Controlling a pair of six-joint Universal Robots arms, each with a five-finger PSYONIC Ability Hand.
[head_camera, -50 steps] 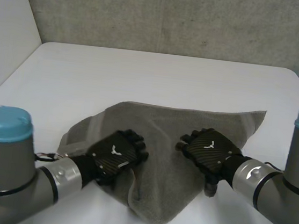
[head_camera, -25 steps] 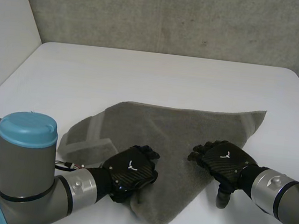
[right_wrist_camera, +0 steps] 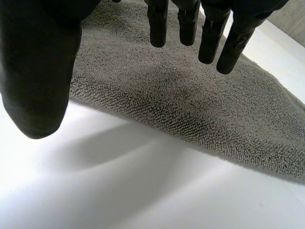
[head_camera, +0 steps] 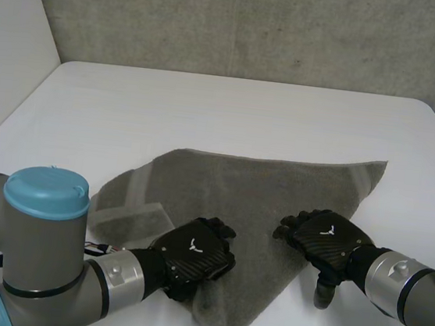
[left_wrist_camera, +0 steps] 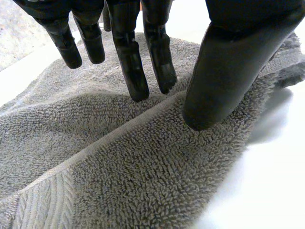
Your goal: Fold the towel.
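Looking down, I see the grey towel (head_camera: 266, 186) on the white bench (head_camera: 208, 107), under both palms. My left robot hand (head_camera: 191, 254) is released, its straight fingertips (left_wrist_camera: 133, 71) and thumb resting on a raised fold. My right robot hand (head_camera: 325, 238) hangs released above the towel's edge, thumb over bare bench.

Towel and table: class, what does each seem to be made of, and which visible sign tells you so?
Towel: terry cloth, probably cotton, matte grey-brown. Tiny raised loops cover it, with a flatter woven band near one edge.
Table: a smooth, hard white surface, perhaps laminate or painted board, with a satin finish. It shows no grain and takes soft shadows.
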